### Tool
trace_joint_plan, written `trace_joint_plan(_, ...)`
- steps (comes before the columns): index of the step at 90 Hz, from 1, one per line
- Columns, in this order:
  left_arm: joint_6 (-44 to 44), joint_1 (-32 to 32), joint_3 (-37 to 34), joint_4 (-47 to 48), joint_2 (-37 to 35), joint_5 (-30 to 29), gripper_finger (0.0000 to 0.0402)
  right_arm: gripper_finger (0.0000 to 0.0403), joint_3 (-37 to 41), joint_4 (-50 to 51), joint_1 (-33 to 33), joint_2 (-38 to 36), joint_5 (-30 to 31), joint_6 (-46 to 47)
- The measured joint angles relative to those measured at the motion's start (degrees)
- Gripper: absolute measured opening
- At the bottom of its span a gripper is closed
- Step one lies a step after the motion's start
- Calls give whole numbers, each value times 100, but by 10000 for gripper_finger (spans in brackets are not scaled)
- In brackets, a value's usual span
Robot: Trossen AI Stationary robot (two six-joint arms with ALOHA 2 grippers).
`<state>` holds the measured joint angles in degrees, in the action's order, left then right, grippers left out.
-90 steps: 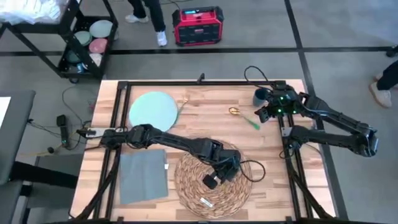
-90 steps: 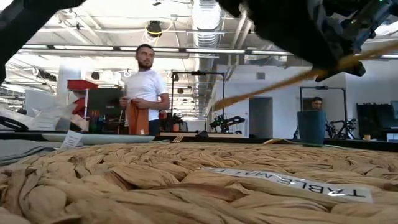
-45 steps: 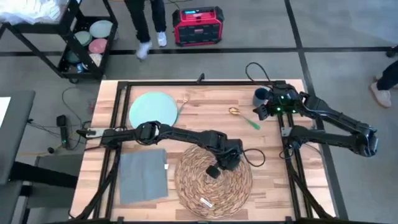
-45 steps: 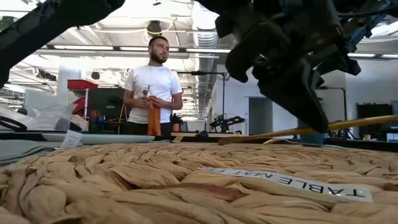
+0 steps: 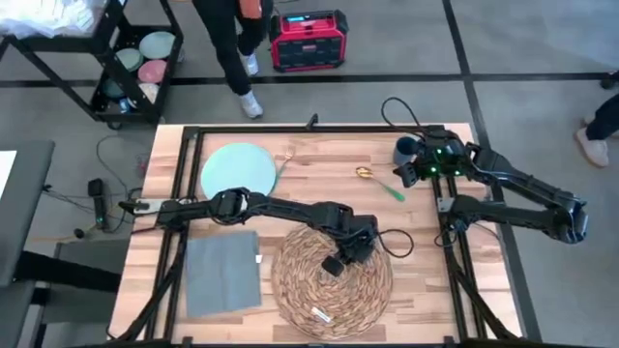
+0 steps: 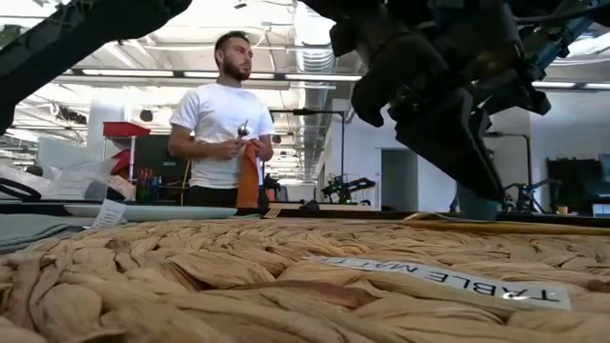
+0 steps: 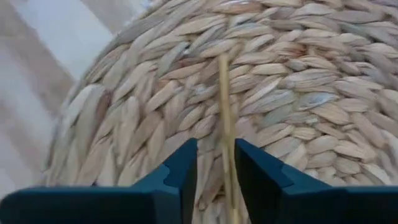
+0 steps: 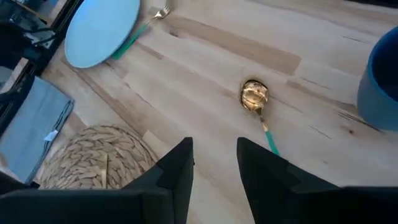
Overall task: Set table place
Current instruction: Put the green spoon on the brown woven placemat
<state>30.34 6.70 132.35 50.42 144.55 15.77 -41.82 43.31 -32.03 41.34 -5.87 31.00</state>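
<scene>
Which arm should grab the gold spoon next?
The right one. The right gripper is open and hovers close beside the spoon. The left gripper is farther away, low over the placemat, where a thin stick lies.

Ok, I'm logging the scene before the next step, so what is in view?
table: one, light wood, black frame
wicker placemat: one, straw-coloured, near edge, centre
thin stick: one, pale yellow, lying on the placemat
plate: one, light blue, far left
napkin: one, grey, left of the placemat
fork: one, gold, green handle, beside the plate
spoon: one, gold, green handle, centre right
cup: one, dark blue, far right
red box: one, on the floor beyond the table
people: two, one in a white shirt beyond the table
left end effector: open, either side of the stick
right end effector: open, near the cup
</scene>
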Motion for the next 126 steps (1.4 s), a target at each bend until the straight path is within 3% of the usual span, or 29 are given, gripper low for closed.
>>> trace_joint_plan(15,-354,-2,227,966,-227,-397,103,111,0,-33,0,0,0,-11)
trace_joint_plan(28,-894,-39,184,1780,-1189,-647,85,111,2,-435,0,4,-3,-142)
trace_joint_plan(37,-1463,-103,184,1818,-2015,-953,70,111,0,-766,0,182,-165,24)
trace_joint_plan(50,-2532,-130,184,1565,-3170,-1531,56,111,-2,-566,21,1224,-611,-26)
trace_joint_plan(64,-3156,65,182,1100,-3906,-2001,52,111,-140,-615,53,2587,-626,-695)
trace_joint_plan(80,-3433,338,178,1324,-4101,-2878,52,111,-472,-461,-10,3485,-103,-1316)
trace_joint_plan(90,-3553,439,172,1757,-4032,-3021,52,111,-535,-450,-193,3775,208,-1683)
trace_joint_plan(126,-3525,372,-741,2155,-4056,-3385,52,111,-542,-725,-442,4636,-87,-2097)
